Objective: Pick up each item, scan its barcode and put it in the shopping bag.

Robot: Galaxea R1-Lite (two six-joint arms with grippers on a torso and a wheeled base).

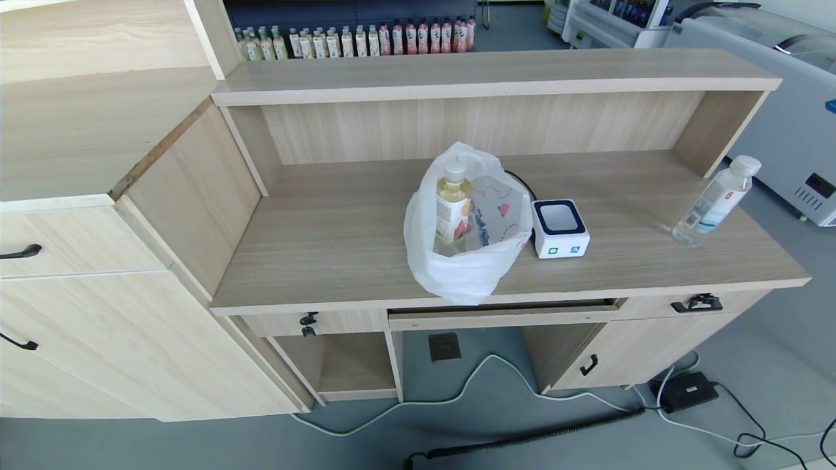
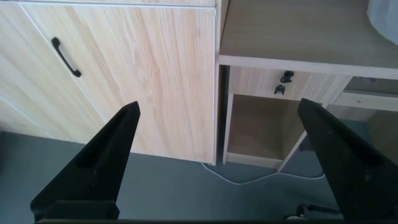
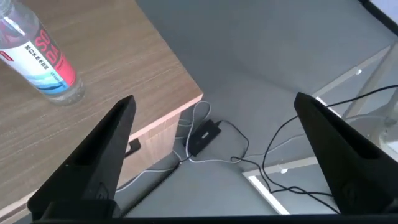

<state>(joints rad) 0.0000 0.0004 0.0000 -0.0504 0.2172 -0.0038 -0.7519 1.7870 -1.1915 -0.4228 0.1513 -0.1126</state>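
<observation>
The wooden counter (image 1: 339, 228) adjoins a cabinet (image 1: 98, 313) on its left. A coiled cord (image 1: 542, 432) and a power adapter (image 1: 686, 390) lie on the floor (image 1: 196, 444).

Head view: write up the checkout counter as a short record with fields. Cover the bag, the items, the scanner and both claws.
Shopping bag: white plastic, open, mid-counter at the front edge
In the bag: one tea bottle with yellowish drink, upright
Left to scan: water bottle, standing near the counter's right end
Scanner: small white box close beside the bag, on its right
Left claw: open, empty, low in front of the cabinet
Right claw: open, empty, past the counter's right end, near the water bottle
</observation>
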